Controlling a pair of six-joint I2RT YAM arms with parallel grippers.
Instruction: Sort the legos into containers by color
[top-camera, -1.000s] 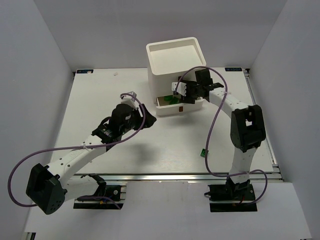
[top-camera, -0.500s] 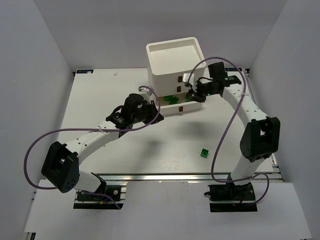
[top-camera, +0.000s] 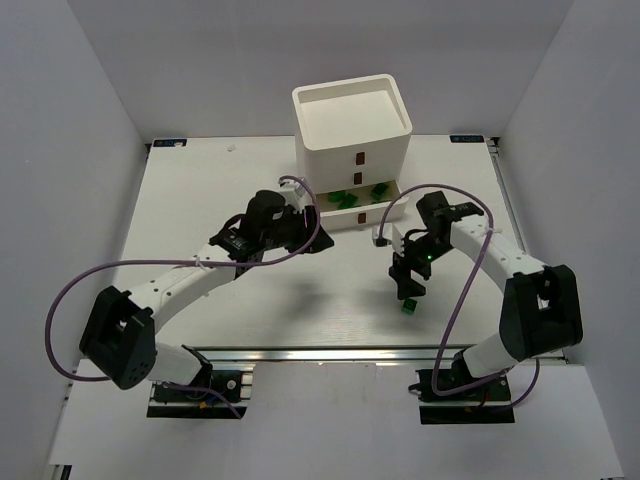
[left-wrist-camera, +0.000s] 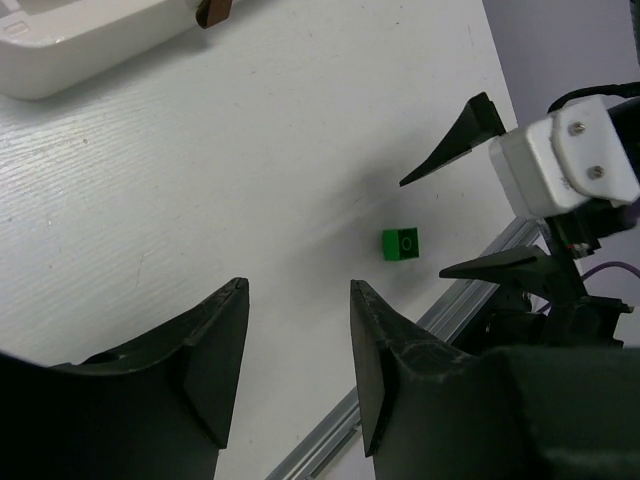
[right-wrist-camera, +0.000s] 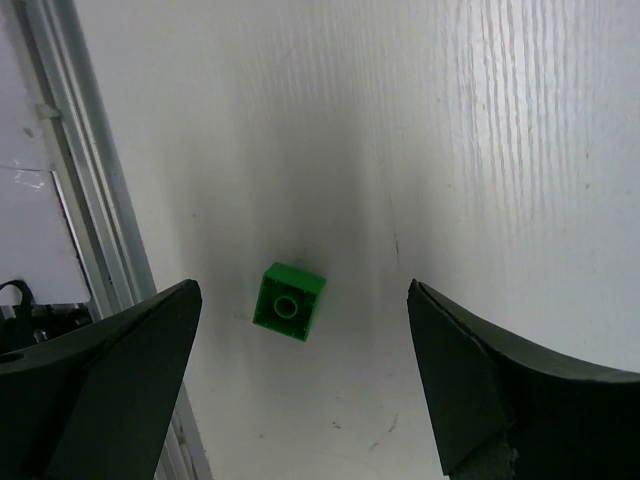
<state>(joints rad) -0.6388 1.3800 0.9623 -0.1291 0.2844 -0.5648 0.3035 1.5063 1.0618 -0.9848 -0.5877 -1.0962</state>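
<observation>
A lone green lego (right-wrist-camera: 289, 301) lies on the white table with its hollow underside up, near the front rail. My right gripper (right-wrist-camera: 301, 288) hangs just above it, open wide, a finger on each side and clear of it. From above, the right gripper (top-camera: 408, 288) is just behind this lego (top-camera: 408, 307). The white drawer unit (top-camera: 350, 130) stands at the back, its bottom drawer (top-camera: 392, 208) pulled out with green legos (top-camera: 345, 198) inside. My left gripper (top-camera: 308, 228) hovers open and empty in front of that drawer. It faces the lone lego (left-wrist-camera: 400, 243).
A metal rail (top-camera: 330, 352) runs along the table's front edge, close to the lone lego. The right gripper's fingers (left-wrist-camera: 470, 125) show in the left wrist view, beside the lone green lego. Purple cables loop off both arms.
My right arm swung away from the drawer to the front and came down over the lone green lego, its jaws spreading wide. My left gripper closed partway, staying near the drawer.
</observation>
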